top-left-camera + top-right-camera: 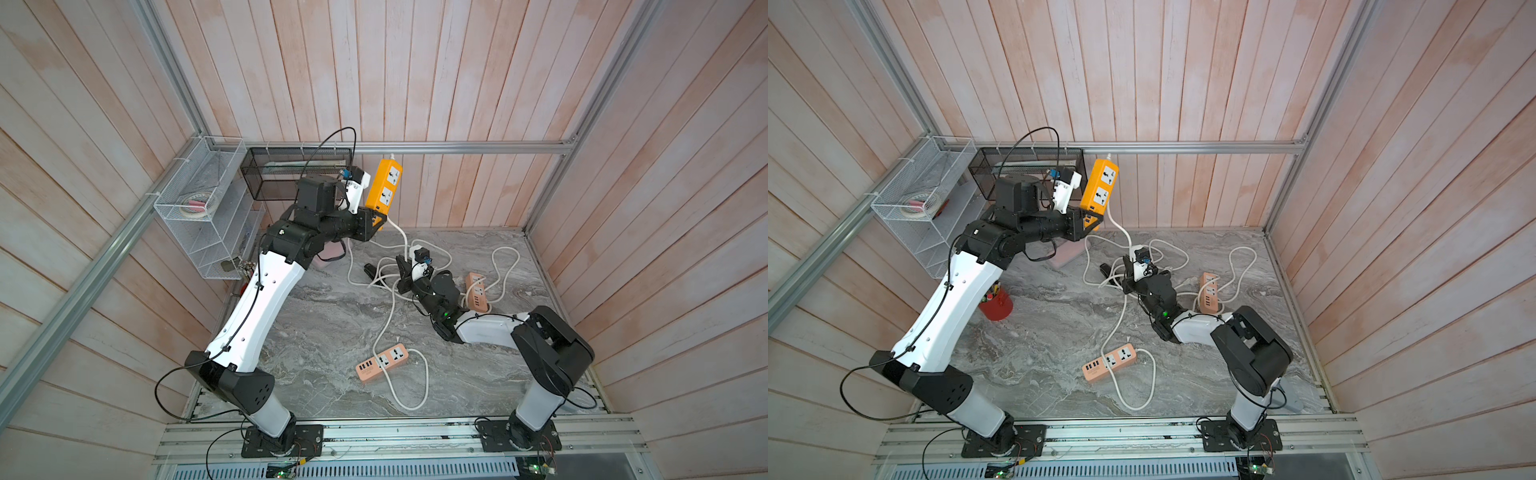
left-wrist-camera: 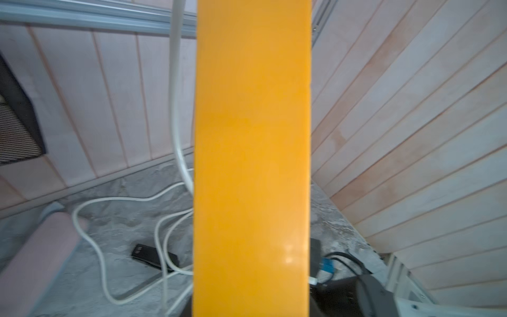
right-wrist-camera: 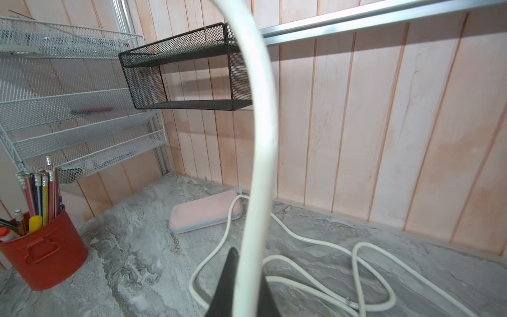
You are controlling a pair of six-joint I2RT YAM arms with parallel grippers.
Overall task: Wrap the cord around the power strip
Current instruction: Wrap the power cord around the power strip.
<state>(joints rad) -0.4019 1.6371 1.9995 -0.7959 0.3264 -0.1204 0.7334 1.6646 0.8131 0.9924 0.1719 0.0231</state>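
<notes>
The power strip is orange-yellow with white sockets and stands upright near the back wall in both top views. My left gripper is shut on its lower end. In the left wrist view its plain back fills the middle and hides the jaws. The white cord leaves the strip's top end, runs down behind it and reaches my right gripper well above the table. In the right wrist view that gripper is shut on the cord, whose other loops lie tangled on the table.
Two peach power strips lie on the marble table with their own white cords. A black flat object sits among the loops. A pink case, a red pencil cup, a black mesh shelf and a white wire rack stand at the back left.
</notes>
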